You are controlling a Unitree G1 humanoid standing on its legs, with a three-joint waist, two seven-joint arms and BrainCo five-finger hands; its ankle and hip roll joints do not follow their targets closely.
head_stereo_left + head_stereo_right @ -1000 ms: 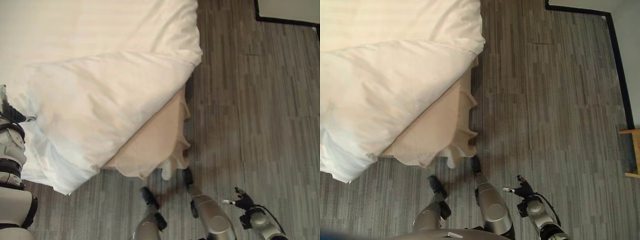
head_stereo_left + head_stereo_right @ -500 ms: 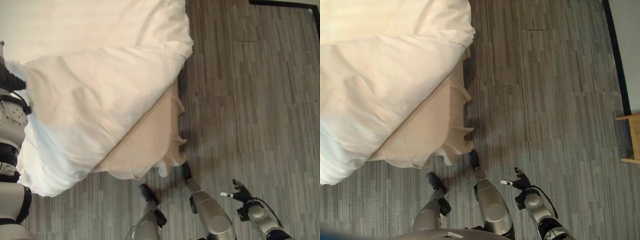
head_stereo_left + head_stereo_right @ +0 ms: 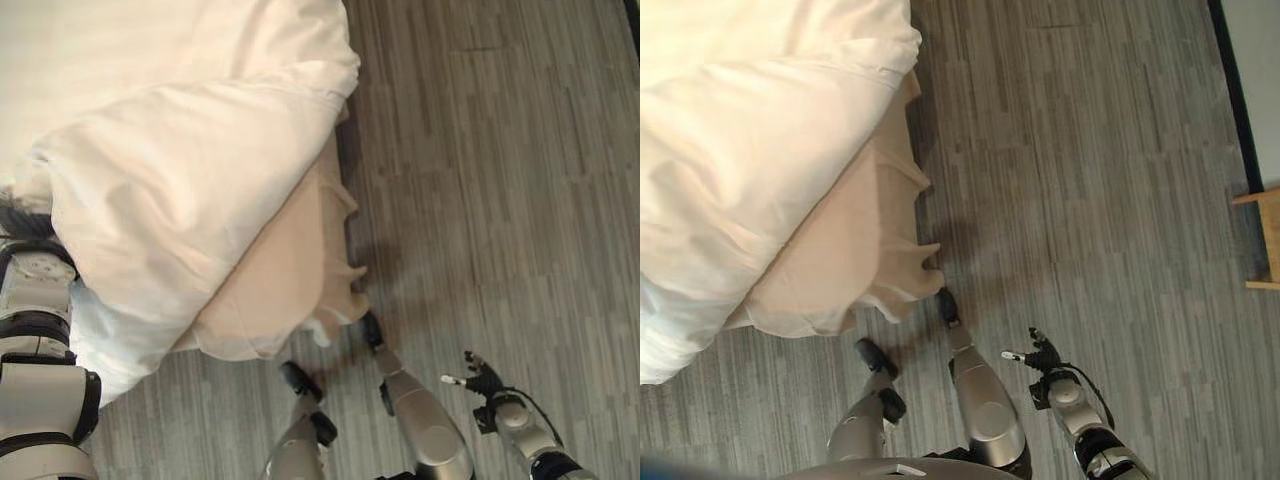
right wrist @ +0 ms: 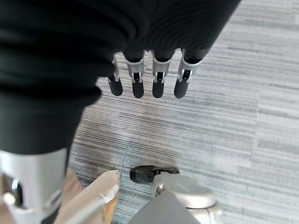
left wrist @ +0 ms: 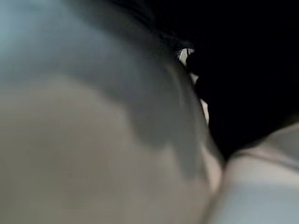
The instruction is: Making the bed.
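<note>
Bed far from made: white duvet (image 3: 180, 190) bunched and folded back over the corner, draped over the left hand (image 3: 25, 225) so that its fingers lie hidden under the cloth, grip impossible to tell. Just beyond that fold, beige bed skirt (image 3: 290, 270) left bare and hanging rumpled toward the grey floor (image 3: 480, 200). Right hand (image 4: 149, 79) idle, well apart from the bedding, fingers relaxed and holding nothing; spreading and smoothing of the cover probably all still to do.
</note>
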